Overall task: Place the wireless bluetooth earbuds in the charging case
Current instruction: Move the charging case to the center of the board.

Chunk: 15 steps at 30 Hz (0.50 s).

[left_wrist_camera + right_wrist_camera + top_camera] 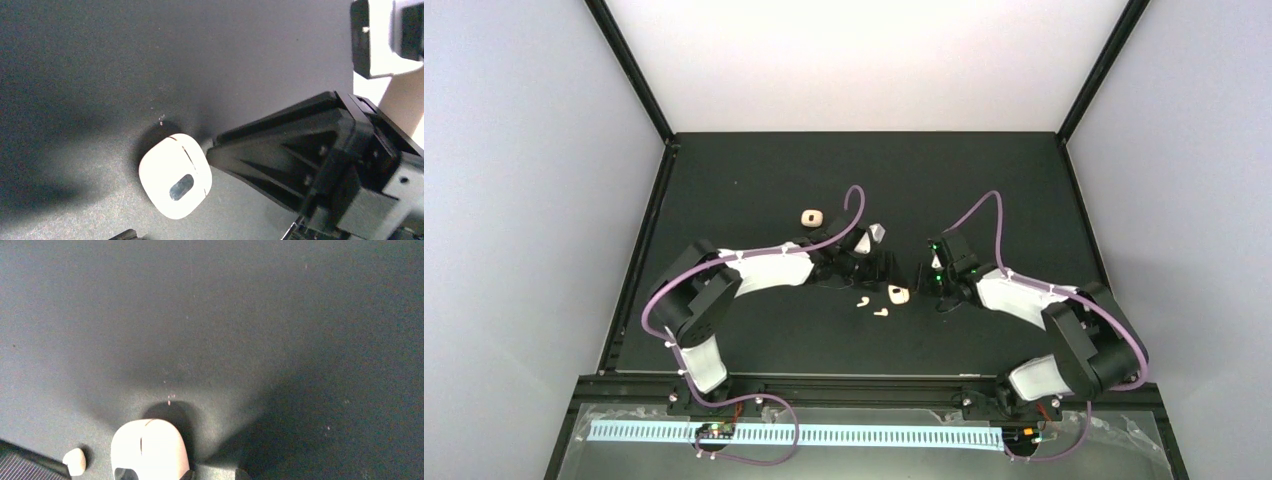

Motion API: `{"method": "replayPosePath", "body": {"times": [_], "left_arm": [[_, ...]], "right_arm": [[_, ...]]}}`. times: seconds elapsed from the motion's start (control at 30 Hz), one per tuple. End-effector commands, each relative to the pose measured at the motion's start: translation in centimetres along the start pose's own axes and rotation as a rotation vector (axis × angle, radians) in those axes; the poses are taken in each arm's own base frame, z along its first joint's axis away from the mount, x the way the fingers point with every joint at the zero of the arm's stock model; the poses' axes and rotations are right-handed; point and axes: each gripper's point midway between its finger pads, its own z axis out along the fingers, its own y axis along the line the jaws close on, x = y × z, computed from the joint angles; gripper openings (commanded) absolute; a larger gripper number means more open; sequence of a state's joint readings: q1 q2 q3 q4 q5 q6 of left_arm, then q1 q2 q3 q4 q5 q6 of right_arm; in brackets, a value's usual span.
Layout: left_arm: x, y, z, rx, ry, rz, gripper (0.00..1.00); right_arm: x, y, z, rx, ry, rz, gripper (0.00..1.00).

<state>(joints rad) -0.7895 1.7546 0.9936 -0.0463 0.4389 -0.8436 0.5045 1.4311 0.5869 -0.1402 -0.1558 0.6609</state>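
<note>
A cream charging case (pixel 898 294) lies closed on the black table between my two grippers. In the left wrist view the charging case (pixel 175 176) sits between the jaws of my open left gripper (pixel 170 191). A finger of my right gripper touches its edge and both left fingertips stand apart from it. My right gripper (pixel 218 474) has a narrow gap with nothing in it, and its left tip is against the charging case (pixel 150 450). Two white earbuds (pixel 862 301) (pixel 880 312) lie loose just in front of the case. One earbud (pixel 75 461) shows beside the case.
A second cream case (pixel 811 216) lies further back on the left. The right arm's gripper (pixel 380 40) shows at the top right of the left wrist view. Black frame posts border the table (pixel 754 170).
</note>
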Motion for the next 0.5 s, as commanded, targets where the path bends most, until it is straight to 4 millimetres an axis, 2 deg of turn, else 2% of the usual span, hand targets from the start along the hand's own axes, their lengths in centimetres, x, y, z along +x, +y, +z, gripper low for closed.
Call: {"method": "replayPosePath", "body": {"times": [0.0,0.23,0.47], "left_arm": [[-0.2,0.0,0.9,-0.033,0.028,-0.015,0.79],[0.1,1.6,2.1,-0.098,0.069,-0.016,0.77],[-0.1,2.1,2.9,-0.153,0.084,-0.002,0.74]], "right_arm": [[1.6,-0.5,-0.6,0.015,0.048,0.019,0.2],[0.4,-1.2,-2.9,0.046,-0.052,0.099,0.22],[-0.6,-1.5,-5.3,0.066,-0.131,0.101,0.23]]}}
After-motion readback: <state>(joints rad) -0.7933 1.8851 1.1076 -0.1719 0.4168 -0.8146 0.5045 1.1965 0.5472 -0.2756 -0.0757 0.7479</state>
